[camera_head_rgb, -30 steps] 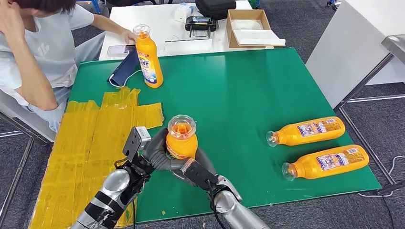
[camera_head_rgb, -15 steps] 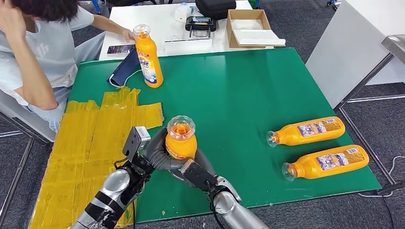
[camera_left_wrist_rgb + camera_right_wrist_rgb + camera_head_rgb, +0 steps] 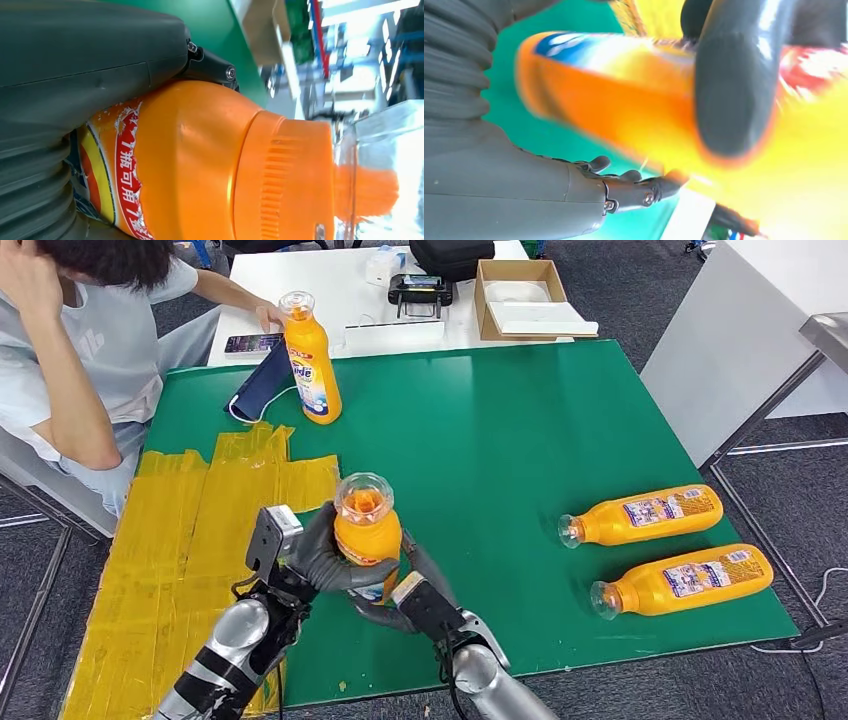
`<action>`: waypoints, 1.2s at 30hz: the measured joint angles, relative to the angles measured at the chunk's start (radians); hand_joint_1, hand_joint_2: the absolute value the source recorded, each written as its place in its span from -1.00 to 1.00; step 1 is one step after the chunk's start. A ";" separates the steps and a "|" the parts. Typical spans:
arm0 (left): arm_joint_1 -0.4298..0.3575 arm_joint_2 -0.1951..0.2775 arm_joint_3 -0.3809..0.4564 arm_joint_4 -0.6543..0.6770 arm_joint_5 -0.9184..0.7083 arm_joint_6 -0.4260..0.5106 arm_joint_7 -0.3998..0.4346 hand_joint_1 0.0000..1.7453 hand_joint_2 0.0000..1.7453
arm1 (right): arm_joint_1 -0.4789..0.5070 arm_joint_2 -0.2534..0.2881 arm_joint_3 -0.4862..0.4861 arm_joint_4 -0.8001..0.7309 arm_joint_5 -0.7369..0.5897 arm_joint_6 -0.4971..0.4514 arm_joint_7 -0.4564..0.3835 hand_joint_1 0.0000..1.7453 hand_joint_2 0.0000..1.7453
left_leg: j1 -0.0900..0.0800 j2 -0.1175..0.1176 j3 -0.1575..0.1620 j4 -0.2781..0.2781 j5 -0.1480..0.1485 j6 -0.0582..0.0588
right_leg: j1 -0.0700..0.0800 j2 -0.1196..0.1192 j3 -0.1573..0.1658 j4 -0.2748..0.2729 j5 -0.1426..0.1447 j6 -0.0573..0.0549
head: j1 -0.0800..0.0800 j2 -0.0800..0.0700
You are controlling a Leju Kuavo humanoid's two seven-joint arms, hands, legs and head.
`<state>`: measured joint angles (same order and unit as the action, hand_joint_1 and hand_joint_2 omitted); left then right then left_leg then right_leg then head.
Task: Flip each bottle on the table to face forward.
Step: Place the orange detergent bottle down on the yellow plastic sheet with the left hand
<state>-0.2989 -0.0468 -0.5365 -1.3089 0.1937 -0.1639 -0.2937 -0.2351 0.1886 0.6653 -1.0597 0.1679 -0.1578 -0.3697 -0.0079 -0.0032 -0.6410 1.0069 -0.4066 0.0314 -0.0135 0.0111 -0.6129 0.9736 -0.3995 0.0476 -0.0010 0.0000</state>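
An orange bottle (image 3: 367, 528) is held upright near the front edge of the green table (image 3: 520, 440), just beside the patch of yellow tape (image 3: 190, 540). Its clear cap with an orange spout inside is turned toward the head camera, and a red and white label with a blue edge is seen low on its body. In the left wrist view the ridged orange collar, the clear cap and a torn red label with white characters are shown close up (image 3: 215, 165). The bottle is clasped from both sides: the left hand (image 3: 318, 558) is wrapped round its left side, with the grey thumb pressed on the shoulder, and the right hand (image 3: 405, 592) is closed round its lower right side. In the right wrist view a dark finger (image 3: 731, 85) is laid across the blurred orange body (image 3: 614, 100). Whether the base is touching the table cannot be told.

Further right, two more orange bottles are lying on their sides near the table's right edge, caps pointing left, labels up: the nearer one (image 3: 685, 580) and the one behind it (image 3: 645, 515), apart from each other.

At the far left corner a fourth bottle (image 3: 310, 360) is standing upright, its label facing forward, beside a dark blue pouch (image 3: 258, 390). Behind it, a person (image 3: 90, 350) is seated at a white table (image 3: 340, 290).
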 joint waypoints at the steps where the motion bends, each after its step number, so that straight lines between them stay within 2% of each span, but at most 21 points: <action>1: 0.005 0.004 0.012 -0.015 -0.012 0.025 -0.004 1.00 1.00 | 0.015 -0.008 -0.009 -0.044 -0.008 -0.006 0.000 -1.00 1.00 | 0.000 0.000 0.000 0.000 0.000 0.000 | 0.000 0.000 0.000 0.000 0.000 0.000 | 0.000 0.000; 2: 0.008 0.008 0.023 -0.028 -0.020 0.038 -0.006 1.00 1.00 | 0.028 -0.015 -0.018 -0.083 -0.012 -0.009 0.001 -1.00 1.00 | 0.000 0.000 0.000 0.000 0.000 0.000 | 0.000 0.000 0.000 0.000 0.000 0.000 | 0.000 0.000; 6: 0.019 0.015 0.051 -0.051 -0.032 0.070 -0.015 1.00 1.00 | 0.053 -0.029 -0.034 -0.159 -0.006 -0.021 -0.013 -1.00 -1.00 | 0.000 0.000 0.000 0.000 0.000 0.000 | 0.000 0.000 0.000 0.000 0.000 0.000 | 0.000 0.000; 9: 0.021 0.036 0.093 -0.063 -0.095 0.121 -0.020 1.00 1.00 | 0.078 -0.047 -0.048 -0.246 0.003 -0.029 -0.018 -1.00 -1.00 | 0.000 0.000 0.000 0.000 0.000 0.000 | 0.000 0.000 0.000 0.000 0.000 0.000 | 0.000 0.000; 14: 0.018 0.083 0.162 -0.065 -0.428 0.301 -0.018 1.00 1.00 | 0.123 -0.079 -0.081 -0.398 0.016 -0.044 -0.017 -1.00 -1.00 | 0.000 0.000 0.000 0.000 0.000 0.000 | 0.000 0.000 0.000 0.000 0.000 0.000 | 0.000 0.000; 21: 0.016 0.099 0.191 -0.065 -0.477 0.322 -0.014 1.00 1.00 | 0.152 -0.100 -0.098 -0.488 0.017 -0.048 -0.017 -1.00 -1.00 | 0.000 0.000 0.000 0.000 0.000 0.000 | 0.000 0.000 0.000 0.000 0.000 0.000 | 0.000 0.000; 25: 0.016 0.103 0.194 -0.065 -0.527 0.354 0.002 1.00 1.00 | 0.157 -0.106 -0.103 -0.505 0.019 -0.051 -0.021 -1.00 1.00 | 0.000 0.000 0.000 0.000 0.000 0.000 | 0.000 0.000 0.000 0.000 0.000 0.000 | 0.000 0.000; 27: 0.015 0.107 0.194 -0.064 -0.684 0.446 0.057 1.00 1.00 | 0.167 -0.108 -0.110 -0.519 0.022 -0.059 -0.027 -1.00 1.00 | 0.000 0.000 0.000 0.000 0.000 0.000 | 0.000 0.000 0.000 0.000 0.000 0.000 | 0.000 0.000; 30: 0.010 0.119 0.193 -0.056 -1.128 0.582 0.208 1.00 1.00 | 0.196 -0.113 -0.134 -0.563 0.025 -0.075 -0.033 -1.00 1.00 | 0.000 0.000 0.000 0.000 0.000 0.000 | 0.000 0.000 0.000 0.000 0.000 0.000 | 0.000 0.000; 32: 0.003 0.127 0.193 -0.038 -1.359 0.575 0.292 1.00 1.00 | 0.216 -0.116 -0.158 -0.600 0.029 -0.087 -0.036 -1.00 1.00 | 0.000 0.000 0.000 0.000 0.000 0.000 | 0.000 0.000 -0.001 0.000 0.000 0.000 | 0.000 0.000; 33: -0.002 0.130 0.192 -0.023 -1.422 0.555 0.318 1.00 1.00 | 0.224 -0.117 -0.170 -0.619 0.031 -0.092 -0.036 -1.00 1.00 | 0.000 0.000 0.000 0.000 0.000 0.000 | 0.000 0.000 -0.001 0.000 0.000 0.000 | 0.000 0.000; 36: -0.023 0.133 0.186 0.043 -1.502 0.480 0.357 1.00 1.00 | 0.240 -0.119 -0.207 -0.668 0.036 -0.107 -0.041 -1.00 1.00 | 0.000 0.000 0.000 0.000 0.000 0.000 | 0.000 0.000 -0.001 0.000 0.000 0.000 | 0.000 0.000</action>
<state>-0.3216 0.0859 -0.3501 -1.2655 -1.3087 0.3162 0.0631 0.0052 0.0697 0.4586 -1.7275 0.2037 -0.2647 -0.4109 -0.0080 -0.0030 -0.6413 1.0069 -0.4067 0.0314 -0.0137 0.0111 -0.6137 0.9734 -0.3997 0.0474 -0.0010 0.0000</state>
